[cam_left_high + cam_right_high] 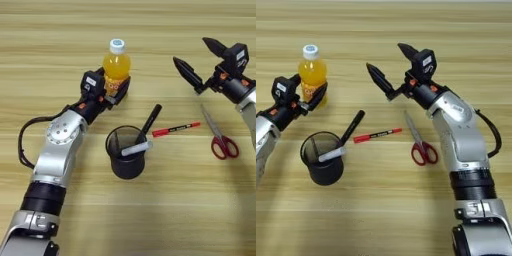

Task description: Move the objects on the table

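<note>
The markers lean in the mesh cup (pixel 126 159). The left gripper (pixel 112 86) has its jaws clamped on the juice bottle (pixel 116 64); the right gripper (pixel 390 65) has its jaws apart.

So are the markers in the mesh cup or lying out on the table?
In the cup, partly. The markers lean across the mesh cup's rim, ends sticking out over the table.

Counted on the light wood-grain table (pixel 60 40):
- one clear orange-juice bottle, white cap (pixel 116 67)
- one grey-white marker
- one black marker
- one pair of red-handled scissors (pixel 218 135)
- one black mesh cup (pixel 127 155)
- one thin red pen (pixel 175 129)
</note>
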